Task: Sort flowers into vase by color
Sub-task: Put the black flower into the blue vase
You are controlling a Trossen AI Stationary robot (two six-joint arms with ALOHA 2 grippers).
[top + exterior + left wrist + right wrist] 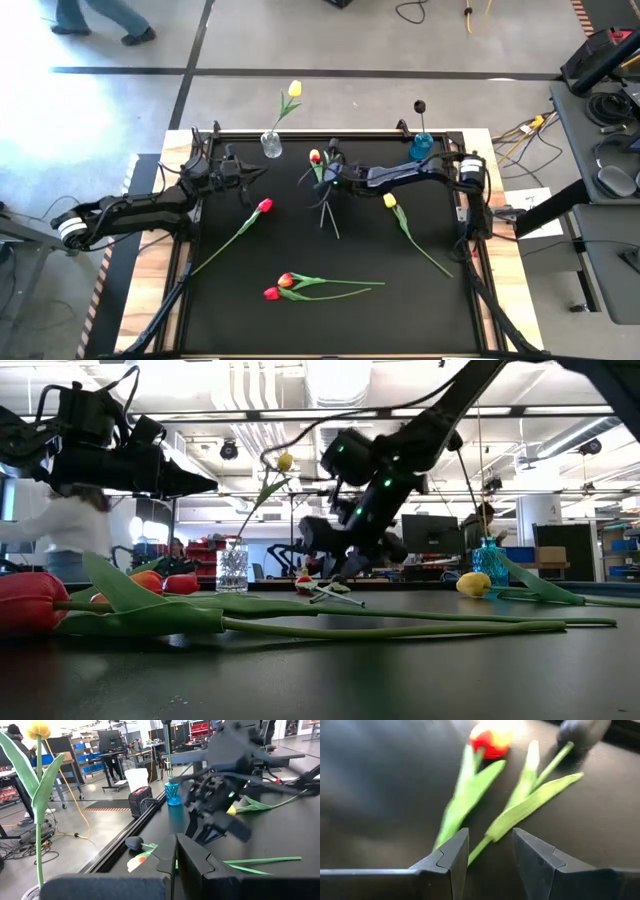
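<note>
The right gripper (490, 865) is hovering open over a red-and-yellow tulip (316, 157) and a dark one (582, 732) lying on the mat (300, 245), gripping nothing. The left gripper (255, 174) is waiting shut near the clear vase (271, 146), which is holding one yellow tulip (294, 89) — the blue vase (421, 148) one dark bloom. Four more are lying loose, so most sorting is looking undone.

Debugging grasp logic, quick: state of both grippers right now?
Left gripper: closed, holding nothing, near the clear vase.
Right gripper: open, empty, over two tulips on the mat.
</note>
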